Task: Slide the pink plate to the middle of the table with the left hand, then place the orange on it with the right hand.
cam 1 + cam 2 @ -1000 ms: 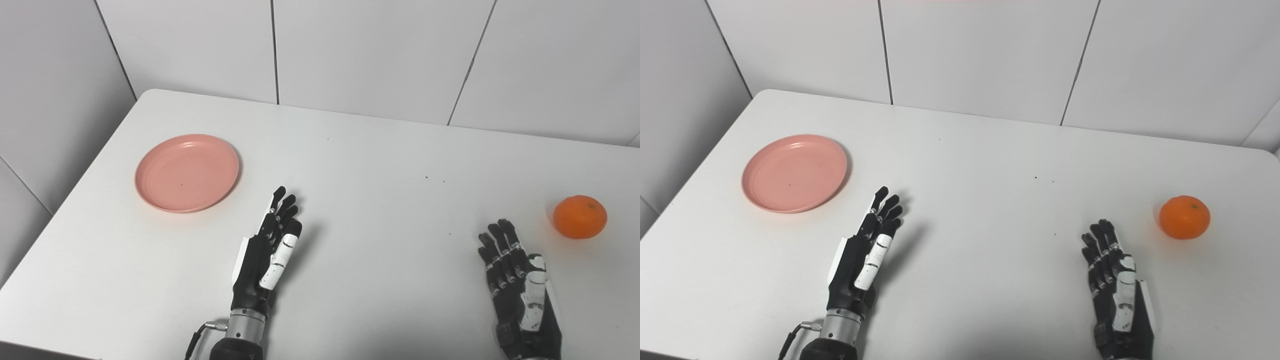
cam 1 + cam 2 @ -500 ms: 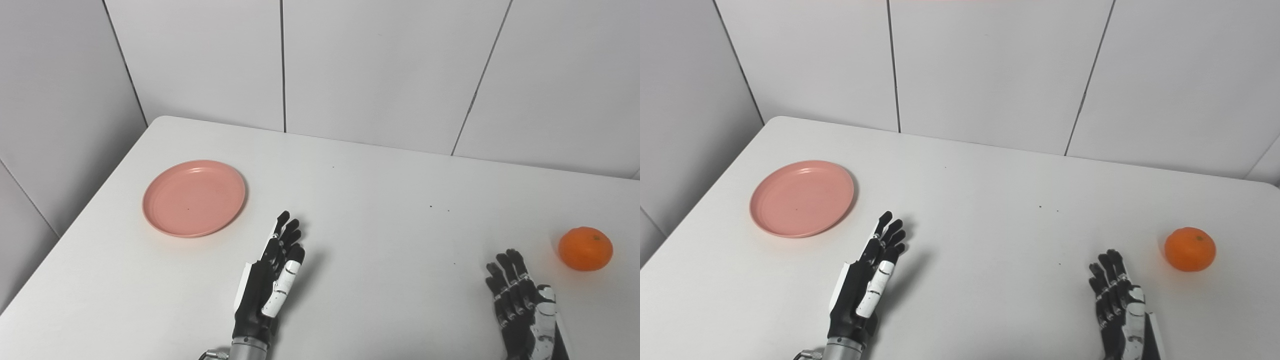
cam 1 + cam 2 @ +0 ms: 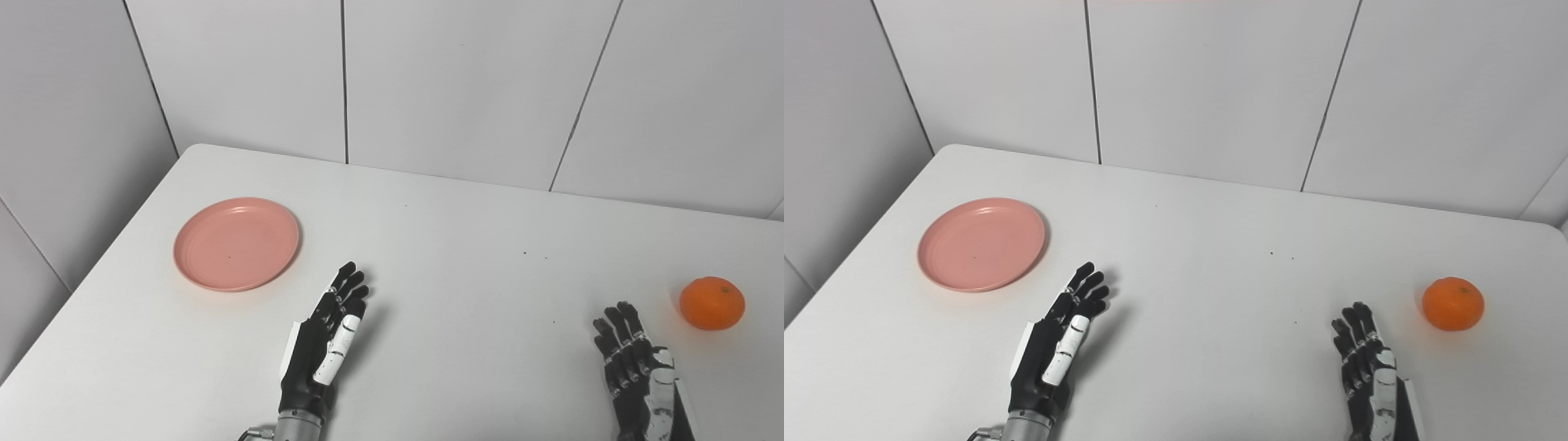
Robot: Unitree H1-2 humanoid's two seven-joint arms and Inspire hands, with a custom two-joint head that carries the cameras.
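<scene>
A round pink plate (image 3: 236,243) lies flat on the left part of the white table (image 3: 453,245), with nothing on it. An orange (image 3: 712,303) rests on the table near the right edge. My left hand (image 3: 323,346) hovers over the table's near middle, fingers stretched out and apart, holding nothing; it is to the right of and nearer than the plate, not touching it. My right hand (image 3: 637,376) is at the lower right, fingers extended, empty, a short way left of and nearer than the orange.
Grey tiled walls (image 3: 465,86) run along the table's far and left sides. The table's left edge (image 3: 116,245) passes close by the plate. A few tiny dark specks (image 3: 525,252) dot the tabletop.
The camera tilted up, so the whole scene sits lower in the picture. The left hand has turned a little; the plate, orange and right hand keep their places.
</scene>
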